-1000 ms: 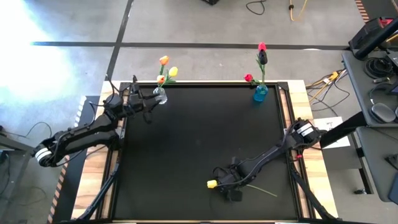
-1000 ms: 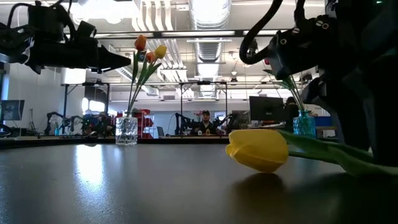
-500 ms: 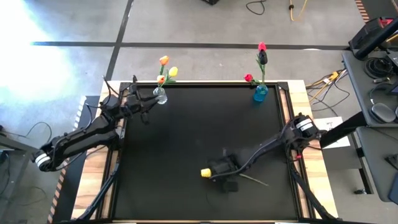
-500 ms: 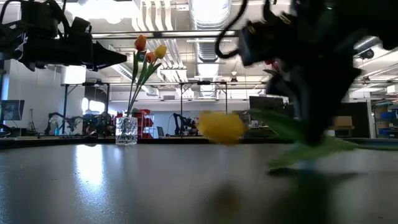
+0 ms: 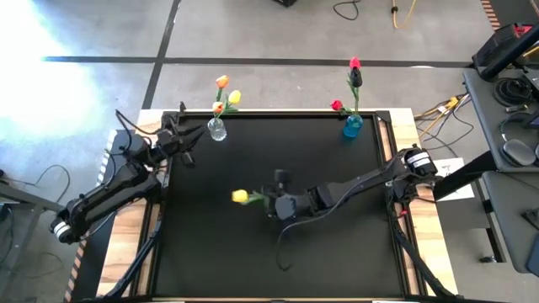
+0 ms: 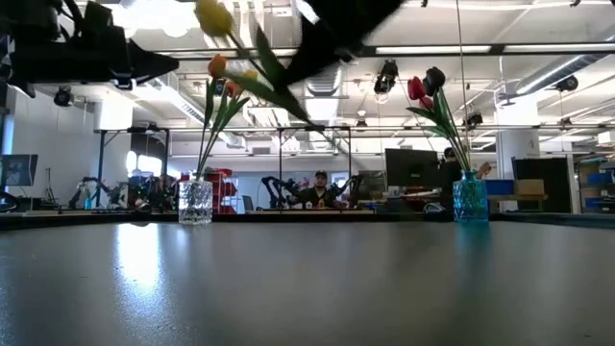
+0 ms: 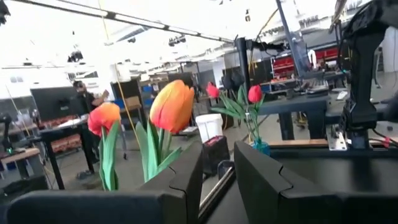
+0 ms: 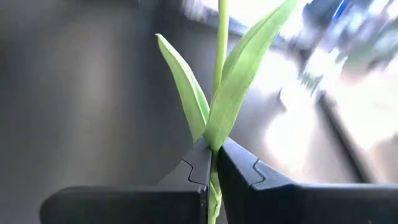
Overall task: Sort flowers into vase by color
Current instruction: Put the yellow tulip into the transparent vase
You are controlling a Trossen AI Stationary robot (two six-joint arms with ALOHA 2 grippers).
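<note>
So R gripper [image 5: 271, 200] is clenched on the yellow tulip [image 5: 241, 196] mid-table; L gripper [image 7: 217, 171] sits parted, empty, by clear vase [image 5: 216, 130]. I reckon it's the last; blue vase [image 5: 352, 126] has reds.

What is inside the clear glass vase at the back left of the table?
The clear vase holds orange and yellow tulips on green stems. How many stems there are cannot be counted, since they overlap inside the glass.

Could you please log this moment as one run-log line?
right gripper: shut on yellow tulip, lifted mid-table | left gripper: open, near clear vase
</note>
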